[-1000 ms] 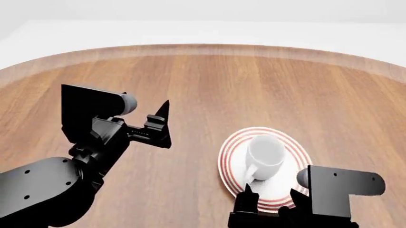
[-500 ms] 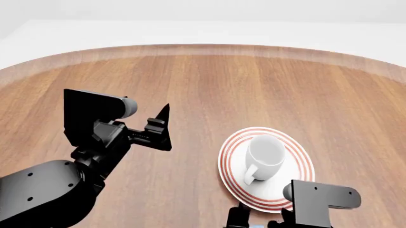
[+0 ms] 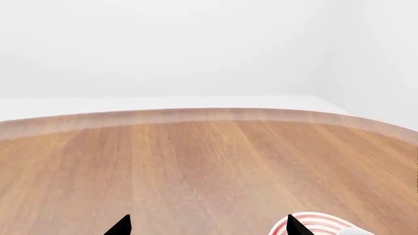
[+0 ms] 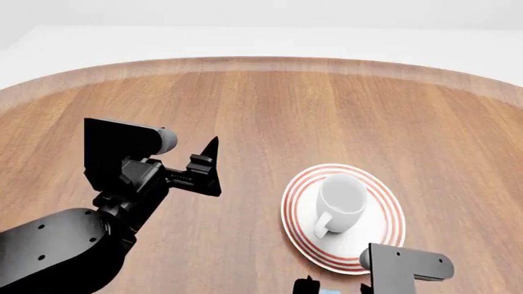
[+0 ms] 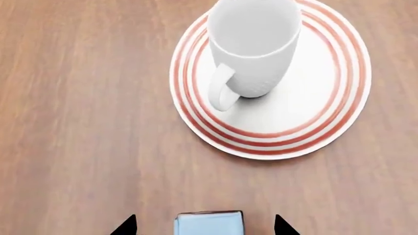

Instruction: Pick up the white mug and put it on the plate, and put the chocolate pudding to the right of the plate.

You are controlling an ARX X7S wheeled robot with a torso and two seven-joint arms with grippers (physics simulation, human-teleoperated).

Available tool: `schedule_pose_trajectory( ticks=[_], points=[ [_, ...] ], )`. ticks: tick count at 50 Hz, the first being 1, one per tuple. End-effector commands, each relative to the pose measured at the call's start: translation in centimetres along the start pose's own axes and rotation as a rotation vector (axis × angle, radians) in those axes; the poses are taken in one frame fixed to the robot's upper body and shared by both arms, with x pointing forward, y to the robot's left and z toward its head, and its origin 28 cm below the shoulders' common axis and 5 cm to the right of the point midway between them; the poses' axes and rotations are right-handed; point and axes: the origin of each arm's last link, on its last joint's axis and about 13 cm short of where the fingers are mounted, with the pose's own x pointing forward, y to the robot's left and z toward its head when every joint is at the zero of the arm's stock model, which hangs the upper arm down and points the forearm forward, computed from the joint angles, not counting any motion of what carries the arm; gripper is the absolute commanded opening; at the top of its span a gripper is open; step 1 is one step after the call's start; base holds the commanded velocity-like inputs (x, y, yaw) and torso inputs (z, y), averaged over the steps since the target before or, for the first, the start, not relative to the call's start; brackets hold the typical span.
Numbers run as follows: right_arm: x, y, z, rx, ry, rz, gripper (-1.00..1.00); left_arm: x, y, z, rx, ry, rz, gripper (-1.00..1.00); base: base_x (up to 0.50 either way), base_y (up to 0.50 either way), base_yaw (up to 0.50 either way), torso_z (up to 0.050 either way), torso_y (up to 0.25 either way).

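Note:
The white mug [image 4: 342, 201] stands upright on the red-ringed plate [image 4: 373, 237], handle toward me. Both also show in the right wrist view, the mug [image 5: 256, 46] on the plate [image 5: 316, 115]. My right gripper [image 5: 203, 226] is open at the near side of the plate. The light blue top of the chocolate pudding [image 5: 209, 224] sits between its fingertips with a gap on each side. In the head view that gripper [image 4: 331, 288] is mostly cut off by the bottom edge. My left gripper [image 4: 214, 166] is open and empty, left of the plate above the table.
The round wooden table [image 4: 270, 110] curves away at the back, with white floor beyond. The left wrist view shows the plate's rim [image 3: 314, 220] just past one fingertip and bare wood ahead.
My right arm has drawn back toward me, away from the plate, sinking to the head view's bottom edge. My left gripper has dropped slightly. Mug and plate have not moved.

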Motion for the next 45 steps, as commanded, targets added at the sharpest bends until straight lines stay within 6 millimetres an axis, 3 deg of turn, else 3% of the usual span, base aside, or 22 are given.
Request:
schedule_pose_trajectory(
  ticks=[1, 45],
  points=[
    [0.1, 0.0, -0.5, -0.002, 0.025, -0.002, 1.0, 0.0, 0.0, -0.1, -0.009, 0.003, -0.001, 1.0, 0.0, 0.0, 0.0, 0.0, 0.0],
    [1.4, -0.1, -1.9, -0.019, 0.112, -0.015, 1.0, 0.1, 0.3, -0.9, -0.034, 0.018, 0.011, 1.0, 0.0, 0.0, 0.0, 0.0, 0.0]
  ],
)
